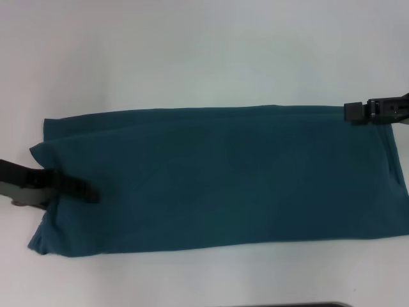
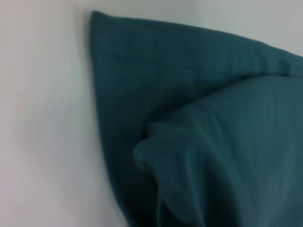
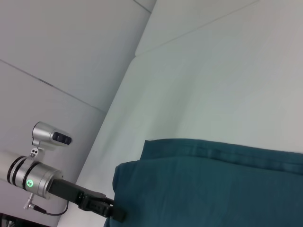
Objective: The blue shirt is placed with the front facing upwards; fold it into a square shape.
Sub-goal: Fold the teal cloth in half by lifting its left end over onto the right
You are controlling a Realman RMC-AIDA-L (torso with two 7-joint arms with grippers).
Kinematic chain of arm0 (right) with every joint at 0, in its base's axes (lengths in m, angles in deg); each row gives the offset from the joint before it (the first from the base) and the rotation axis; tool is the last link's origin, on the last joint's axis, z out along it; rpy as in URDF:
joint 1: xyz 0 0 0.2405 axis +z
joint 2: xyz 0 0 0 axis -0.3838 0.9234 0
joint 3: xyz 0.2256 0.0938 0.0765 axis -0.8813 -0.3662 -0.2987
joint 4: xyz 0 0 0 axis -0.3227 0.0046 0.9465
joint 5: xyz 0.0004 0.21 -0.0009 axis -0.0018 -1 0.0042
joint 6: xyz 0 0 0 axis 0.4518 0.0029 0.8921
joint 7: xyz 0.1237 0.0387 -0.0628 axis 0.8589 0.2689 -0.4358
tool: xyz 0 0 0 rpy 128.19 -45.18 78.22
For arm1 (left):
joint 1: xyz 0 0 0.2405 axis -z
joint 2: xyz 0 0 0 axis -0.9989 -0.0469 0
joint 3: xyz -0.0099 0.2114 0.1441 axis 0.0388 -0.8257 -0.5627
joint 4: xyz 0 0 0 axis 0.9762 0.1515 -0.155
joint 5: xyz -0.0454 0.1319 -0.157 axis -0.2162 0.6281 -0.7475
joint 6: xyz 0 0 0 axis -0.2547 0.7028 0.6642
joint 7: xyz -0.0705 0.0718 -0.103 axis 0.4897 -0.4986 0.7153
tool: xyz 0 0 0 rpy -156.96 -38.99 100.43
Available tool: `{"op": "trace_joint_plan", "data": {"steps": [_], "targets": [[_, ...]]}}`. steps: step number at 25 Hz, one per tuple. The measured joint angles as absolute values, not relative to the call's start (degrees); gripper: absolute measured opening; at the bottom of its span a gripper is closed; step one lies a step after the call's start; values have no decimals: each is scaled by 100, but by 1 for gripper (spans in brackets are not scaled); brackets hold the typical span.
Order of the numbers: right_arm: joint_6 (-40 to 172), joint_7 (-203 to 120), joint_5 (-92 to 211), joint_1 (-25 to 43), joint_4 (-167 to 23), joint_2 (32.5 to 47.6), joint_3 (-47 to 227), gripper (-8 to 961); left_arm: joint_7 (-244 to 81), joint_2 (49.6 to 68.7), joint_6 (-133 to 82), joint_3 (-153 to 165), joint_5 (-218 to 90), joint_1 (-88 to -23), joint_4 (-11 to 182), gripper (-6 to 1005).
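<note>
blue shirt (image 1: 223, 182), folded into long band, flat across table

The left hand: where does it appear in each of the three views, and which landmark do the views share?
Head view: the left hand lies at the left edge, on the left end of the blue shirt.
Left wrist view: the hand itself is not in the picture; only the shirt and the white table.
Right wrist view: it is seen far off, at the bottom left, at the shirt's edge.
Shared landmark: the shirt's left end.
</note>
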State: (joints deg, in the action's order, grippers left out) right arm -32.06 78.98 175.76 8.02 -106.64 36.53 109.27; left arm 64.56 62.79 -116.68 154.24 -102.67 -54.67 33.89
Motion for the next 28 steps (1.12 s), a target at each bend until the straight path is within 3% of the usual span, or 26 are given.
{"op": "trace_joint_plan", "data": {"steps": [7, 14, 19, 28], "targets": [[-3206, 7896, 17575, 816, -10664, 3653, 10928, 894, 6309, 6356, -11766, 15440, -10496, -5351, 3388, 733], [-3197, 7892, 17576, 816, -10662, 3653, 10927, 894, 6201, 6269, -11965, 15604, -11096, -5431, 3364, 732], [-3197, 7881, 17576, 804, -10671, 3653, 10920, 894, 6127, 6124, -11987, 15650, -11155, -5434, 3597, 619], [-3198, 7886, 17576, 846, -10683, 3654, 10928, 894, 6108, 6117, -11998, 15627, -11164, -5426, 3654, 246]]}}
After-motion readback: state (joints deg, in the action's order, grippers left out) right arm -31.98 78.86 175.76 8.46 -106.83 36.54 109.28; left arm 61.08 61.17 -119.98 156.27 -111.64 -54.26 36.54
